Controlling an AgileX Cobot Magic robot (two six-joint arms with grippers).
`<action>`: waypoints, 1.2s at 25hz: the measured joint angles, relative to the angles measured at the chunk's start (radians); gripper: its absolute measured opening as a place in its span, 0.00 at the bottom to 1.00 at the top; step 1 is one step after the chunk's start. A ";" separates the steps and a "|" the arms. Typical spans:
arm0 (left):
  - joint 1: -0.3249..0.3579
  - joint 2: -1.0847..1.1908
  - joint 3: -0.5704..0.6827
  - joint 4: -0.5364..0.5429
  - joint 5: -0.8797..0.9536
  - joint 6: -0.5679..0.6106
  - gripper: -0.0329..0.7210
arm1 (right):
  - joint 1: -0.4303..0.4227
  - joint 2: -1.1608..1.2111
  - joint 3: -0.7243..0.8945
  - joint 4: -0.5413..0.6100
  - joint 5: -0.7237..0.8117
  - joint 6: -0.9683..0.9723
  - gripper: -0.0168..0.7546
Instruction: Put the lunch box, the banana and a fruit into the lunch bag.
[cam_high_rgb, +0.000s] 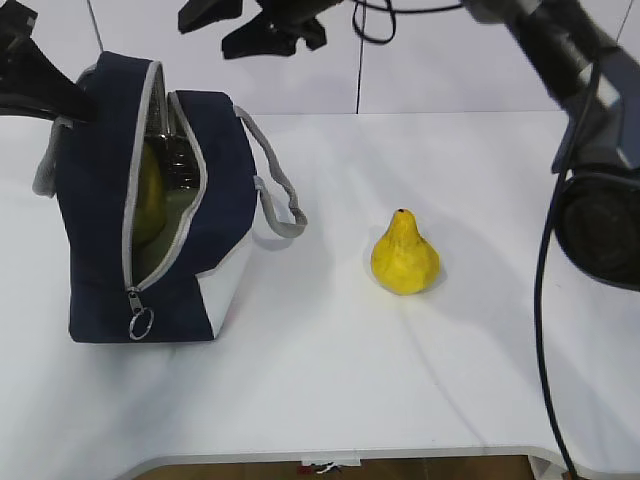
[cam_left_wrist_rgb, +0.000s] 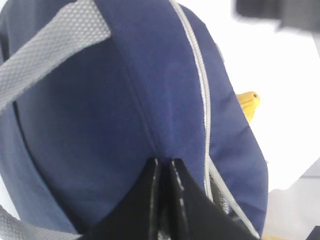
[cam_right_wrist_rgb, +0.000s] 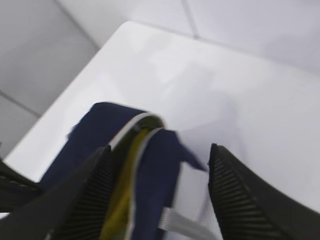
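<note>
Exterior view | fruit (cam_high_rgb: 404, 257) upright, neck up | left claw (cam_left_wrist_rgb: 164, 165) pinching lunch bag (cam_high_rgb: 150, 200) | right claw (cam_right_wrist_rgb: 160, 200) released

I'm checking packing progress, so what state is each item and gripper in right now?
lunch bag: upright on the table, zipper open.
banana: inside the bag, yellow showing through the opening.
fruit: upright on the table, outside the bag, untouched.
left gripper: shut, pinching the bag's fabric.
right gripper: open, empty, above the bag's opening.
lunch box: not clearly visible.
</note>
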 joint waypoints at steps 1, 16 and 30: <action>0.000 0.000 0.000 0.000 0.004 0.000 0.04 | 0.000 -0.027 0.000 -0.055 0.000 -0.010 0.66; 0.000 0.000 0.000 0.049 0.018 0.000 0.04 | 0.000 -0.277 0.174 -0.606 0.009 -0.151 0.66; 0.000 0.000 0.000 0.115 0.019 0.000 0.04 | 0.000 -0.635 0.909 -0.755 0.007 -0.188 0.66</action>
